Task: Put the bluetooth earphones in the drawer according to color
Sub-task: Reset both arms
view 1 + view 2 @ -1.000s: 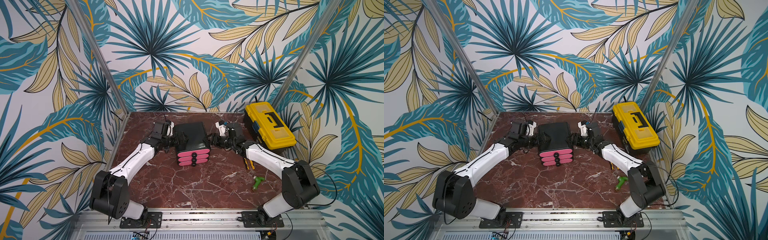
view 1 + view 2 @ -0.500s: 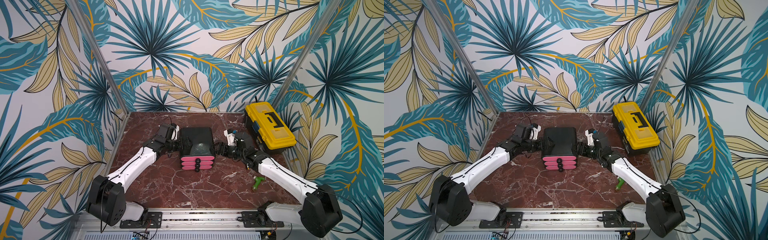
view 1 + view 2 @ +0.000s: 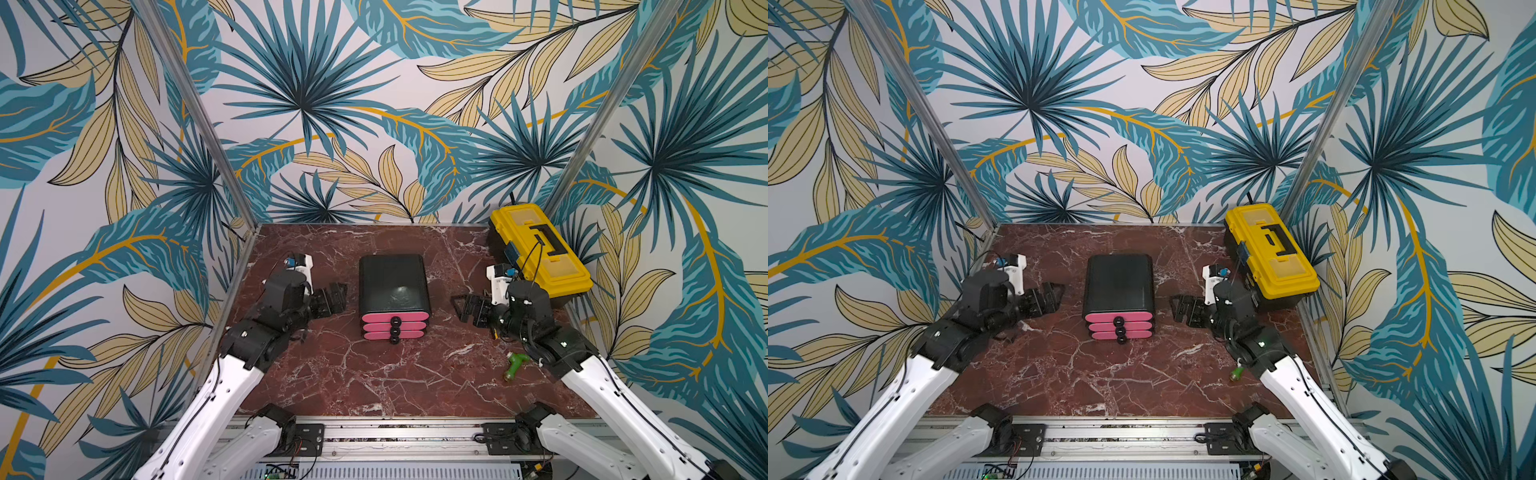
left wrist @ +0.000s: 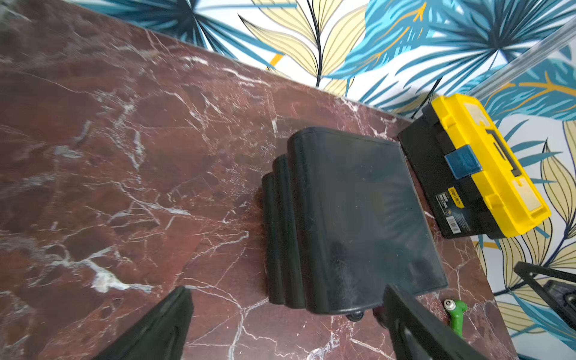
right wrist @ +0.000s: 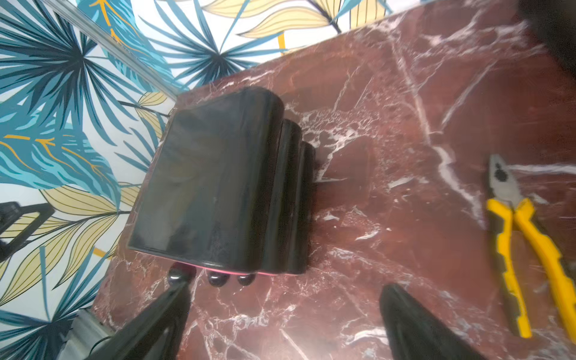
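Note:
The drawer (image 3: 394,286) (image 3: 1119,284) is a black rounded cabinet in the middle of the marble table. Its three pink fronts with black knobs are all shut. My left gripper (image 3: 337,296) (image 3: 1052,297) hangs open just left of the cabinet, apart from it. My right gripper (image 3: 463,309) (image 3: 1181,307) stands open to its right, also clear of it. The left wrist view shows the cabinet (image 4: 358,218) beyond the spread jaws of the left gripper (image 4: 286,290). The right wrist view shows it (image 5: 212,180) beyond the right gripper (image 5: 285,288). Both grippers are empty. The bluetooth earphones are out of view.
A yellow-and-black toolbox (image 3: 540,253) (image 3: 1271,253) sits shut at the back right corner. A small green-handled tool (image 3: 513,365) (image 4: 455,314) lies at the front right beside the right arm. Yellow-handled pliers (image 5: 523,249) lie on the table right of the cabinet. Patterned walls enclose three sides.
Both grippers have drawn back from the cabinet's sides toward the front. The right gripper's jaws have spread wider. The cabinet has shifted slightly to the right.

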Controlling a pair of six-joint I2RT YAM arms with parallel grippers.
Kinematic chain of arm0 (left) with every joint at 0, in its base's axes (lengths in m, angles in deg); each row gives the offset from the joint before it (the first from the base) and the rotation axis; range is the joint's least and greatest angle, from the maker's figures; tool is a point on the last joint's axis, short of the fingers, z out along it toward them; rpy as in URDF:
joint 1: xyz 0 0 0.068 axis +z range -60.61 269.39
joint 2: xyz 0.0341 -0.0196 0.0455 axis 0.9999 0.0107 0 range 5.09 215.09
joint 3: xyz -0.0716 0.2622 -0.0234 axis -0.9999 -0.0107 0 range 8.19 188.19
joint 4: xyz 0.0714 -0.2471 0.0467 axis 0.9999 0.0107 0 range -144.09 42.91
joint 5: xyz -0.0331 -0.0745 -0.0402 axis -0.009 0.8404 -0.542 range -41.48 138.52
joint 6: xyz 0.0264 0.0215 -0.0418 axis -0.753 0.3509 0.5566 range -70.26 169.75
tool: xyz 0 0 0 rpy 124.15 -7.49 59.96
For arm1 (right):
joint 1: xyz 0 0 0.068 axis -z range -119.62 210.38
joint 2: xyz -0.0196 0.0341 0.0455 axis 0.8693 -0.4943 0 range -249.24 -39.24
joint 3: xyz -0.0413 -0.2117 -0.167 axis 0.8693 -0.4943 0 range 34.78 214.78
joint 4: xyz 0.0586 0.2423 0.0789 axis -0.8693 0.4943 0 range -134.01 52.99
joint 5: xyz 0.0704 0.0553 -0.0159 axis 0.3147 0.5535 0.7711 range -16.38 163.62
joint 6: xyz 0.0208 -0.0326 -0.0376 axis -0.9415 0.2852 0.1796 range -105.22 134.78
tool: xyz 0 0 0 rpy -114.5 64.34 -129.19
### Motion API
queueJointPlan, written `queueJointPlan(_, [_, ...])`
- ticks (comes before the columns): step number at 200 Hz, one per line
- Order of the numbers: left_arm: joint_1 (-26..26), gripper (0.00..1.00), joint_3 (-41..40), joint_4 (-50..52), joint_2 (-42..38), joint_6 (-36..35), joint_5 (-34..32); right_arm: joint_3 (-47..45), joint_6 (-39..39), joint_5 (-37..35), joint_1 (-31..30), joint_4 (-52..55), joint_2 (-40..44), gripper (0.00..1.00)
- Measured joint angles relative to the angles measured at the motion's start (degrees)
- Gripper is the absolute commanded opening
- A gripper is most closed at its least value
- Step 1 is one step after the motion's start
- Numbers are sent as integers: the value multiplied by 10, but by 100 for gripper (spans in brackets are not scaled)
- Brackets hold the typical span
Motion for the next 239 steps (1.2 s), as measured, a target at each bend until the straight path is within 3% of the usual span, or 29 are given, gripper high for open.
queueJointPlan(43, [0, 100, -102, 2, -171, 3, -73, -76, 46, -47, 0, 0, 128, 100])
queueJointPlan(79, [1, 100, -194, -67, -186, -22, -118, -168, 113, -135, 0, -68, 195, 99])
queueJointPlan(141, [62, 100, -261, -308, -20, -140, -184, -325, 245, -305, 28, -360, 112, 100])
queueJointPlan(193, [95, 100, -333, -519, 107, -264, -201, -341, 260, -310, 107, -564, -64, 100])
queueJointPlan(239, [138, 100, -357, -675, 241, -284, -186, -347, 270, -278, 143, -712, -218, 100])
